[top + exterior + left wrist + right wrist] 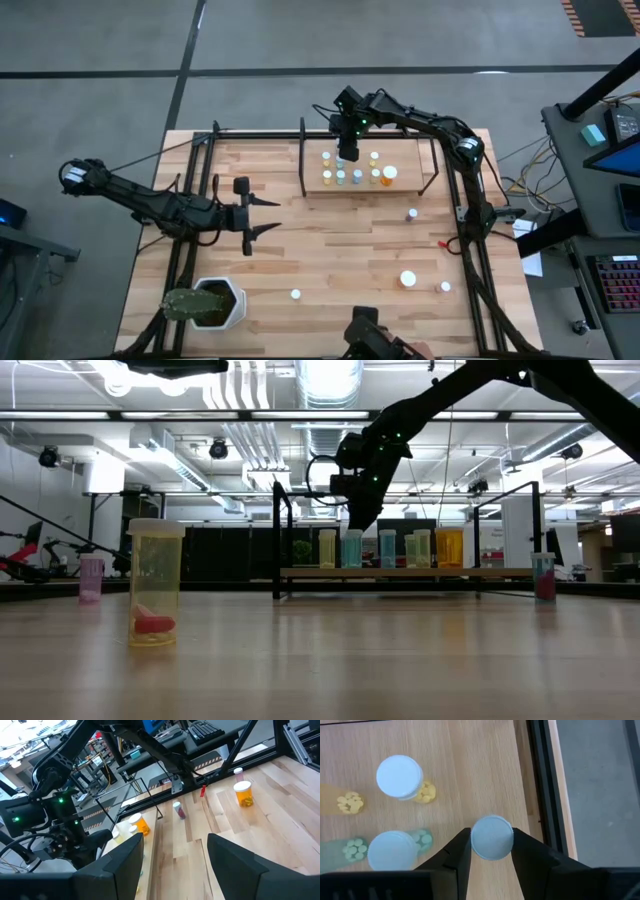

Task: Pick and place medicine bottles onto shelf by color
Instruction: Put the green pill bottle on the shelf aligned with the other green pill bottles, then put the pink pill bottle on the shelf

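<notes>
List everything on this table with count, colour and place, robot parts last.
Shelf: one, light wood with black bars, far middle of table.
Shelved bottles: about eight, yellowish, teal, orange, in rows on shelf.
Loose bottles: four, pale caps, scattered on near and right tabletop.
Plant pot: one, white, near left corner.
Left pincer: one, dark, open, over table's left side.
Right pincer: one, dark, over shelf, closed on held bottle.

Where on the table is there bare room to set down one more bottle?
Bare wood spans the middle of the table, between the shelf and the plant pot. The shelf's left half is crowded with bottles under the right gripper.
</notes>
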`<action>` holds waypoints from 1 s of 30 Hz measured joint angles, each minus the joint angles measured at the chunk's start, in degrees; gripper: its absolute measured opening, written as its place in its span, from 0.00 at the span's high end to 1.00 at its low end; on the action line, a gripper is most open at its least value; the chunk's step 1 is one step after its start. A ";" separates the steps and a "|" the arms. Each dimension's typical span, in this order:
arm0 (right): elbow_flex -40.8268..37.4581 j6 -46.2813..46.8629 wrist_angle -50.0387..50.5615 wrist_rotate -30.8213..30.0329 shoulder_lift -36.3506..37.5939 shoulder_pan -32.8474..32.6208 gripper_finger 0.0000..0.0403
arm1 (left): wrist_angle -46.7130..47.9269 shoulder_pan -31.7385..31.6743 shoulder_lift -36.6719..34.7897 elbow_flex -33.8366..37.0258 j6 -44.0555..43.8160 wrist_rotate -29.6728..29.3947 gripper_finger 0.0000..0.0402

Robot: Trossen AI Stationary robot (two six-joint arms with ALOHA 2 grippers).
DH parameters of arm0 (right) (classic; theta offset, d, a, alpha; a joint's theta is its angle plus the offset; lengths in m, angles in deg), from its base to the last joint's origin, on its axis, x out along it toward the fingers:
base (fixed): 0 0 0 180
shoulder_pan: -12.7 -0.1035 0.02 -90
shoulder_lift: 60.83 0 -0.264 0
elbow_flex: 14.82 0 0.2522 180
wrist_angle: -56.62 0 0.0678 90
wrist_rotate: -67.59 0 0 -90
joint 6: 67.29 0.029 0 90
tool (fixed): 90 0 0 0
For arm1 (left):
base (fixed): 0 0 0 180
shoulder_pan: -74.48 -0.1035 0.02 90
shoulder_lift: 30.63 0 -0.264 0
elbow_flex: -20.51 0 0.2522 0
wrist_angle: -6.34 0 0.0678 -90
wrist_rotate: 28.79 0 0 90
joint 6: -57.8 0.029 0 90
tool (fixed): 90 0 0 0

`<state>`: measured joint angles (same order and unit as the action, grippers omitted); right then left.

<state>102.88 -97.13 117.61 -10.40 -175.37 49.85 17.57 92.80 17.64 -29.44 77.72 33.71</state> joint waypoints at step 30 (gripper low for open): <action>0.66 7.61 4.36 1.67 11.87 -1.08 0.53 | -6.06 0.11 6.22 0.00 -8.62 0.11 0.49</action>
<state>103.53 -89.52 121.97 -8.73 -163.50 48.76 11.51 92.91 23.86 -29.44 69.10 33.82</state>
